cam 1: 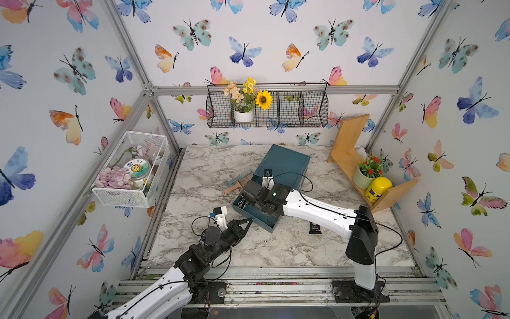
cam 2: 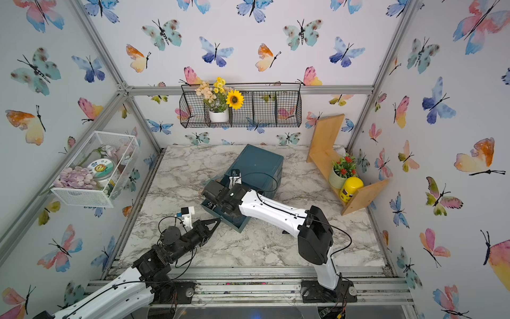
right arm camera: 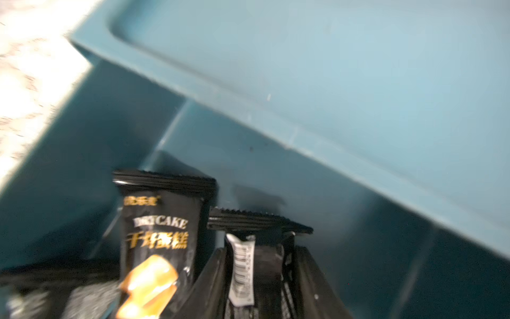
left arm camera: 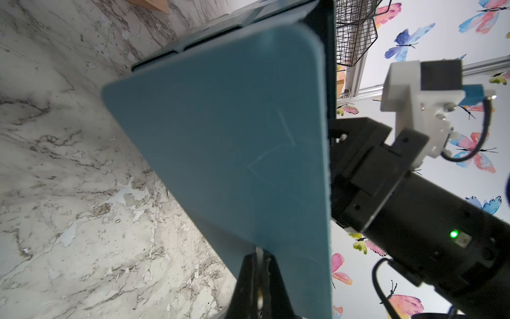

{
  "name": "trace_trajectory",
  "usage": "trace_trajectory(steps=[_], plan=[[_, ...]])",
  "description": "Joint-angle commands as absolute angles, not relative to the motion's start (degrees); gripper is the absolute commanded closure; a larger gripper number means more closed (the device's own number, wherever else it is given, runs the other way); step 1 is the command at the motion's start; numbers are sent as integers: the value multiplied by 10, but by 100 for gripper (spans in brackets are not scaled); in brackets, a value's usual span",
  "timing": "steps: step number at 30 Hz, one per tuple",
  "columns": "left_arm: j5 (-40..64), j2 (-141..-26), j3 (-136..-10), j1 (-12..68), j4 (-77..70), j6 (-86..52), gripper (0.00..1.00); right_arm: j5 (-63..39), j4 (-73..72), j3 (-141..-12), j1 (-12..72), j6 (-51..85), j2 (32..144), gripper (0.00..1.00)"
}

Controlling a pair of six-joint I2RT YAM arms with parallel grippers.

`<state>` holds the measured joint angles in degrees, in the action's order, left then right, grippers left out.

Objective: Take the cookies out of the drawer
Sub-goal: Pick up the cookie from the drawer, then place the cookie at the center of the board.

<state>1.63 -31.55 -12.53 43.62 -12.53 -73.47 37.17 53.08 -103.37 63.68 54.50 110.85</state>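
In the teal drawer (right arm camera: 82, 165), a black cookie (right arm camera: 248, 265) sits between right fingers (right arm camera: 311, 281).

Black cookie packet (right arm camera: 160, 234) printed "CAKE" over gold Chinese characters, barcode on neighbouring packet (right arm camera: 242, 270)

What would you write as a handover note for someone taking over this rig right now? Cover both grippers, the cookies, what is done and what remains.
Left gripper: shut, tips at the front of the open drawer.
Right gripper: inside the drawer, jaws either side of a barcode-up packet; grip unconfirmed.
Done: drawer open; one loose packet lies on the table.
Left: lift out the barcode-up packet, then the printed packet beside it; more may be hidden.
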Motion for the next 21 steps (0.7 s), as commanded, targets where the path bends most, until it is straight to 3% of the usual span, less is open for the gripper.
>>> trace_trajectory(steps=[1,12,21], plan=[[1,-314,-146,435,-134,-723,100,363,524,-1040,637,527,1069,70],[0,-319,-150,436,-132,-723,100,386,578,-1061,647,517,1009,71],[0,-322,-152,436,-129,-724,100,436,634,-998,645,526,901,74]])
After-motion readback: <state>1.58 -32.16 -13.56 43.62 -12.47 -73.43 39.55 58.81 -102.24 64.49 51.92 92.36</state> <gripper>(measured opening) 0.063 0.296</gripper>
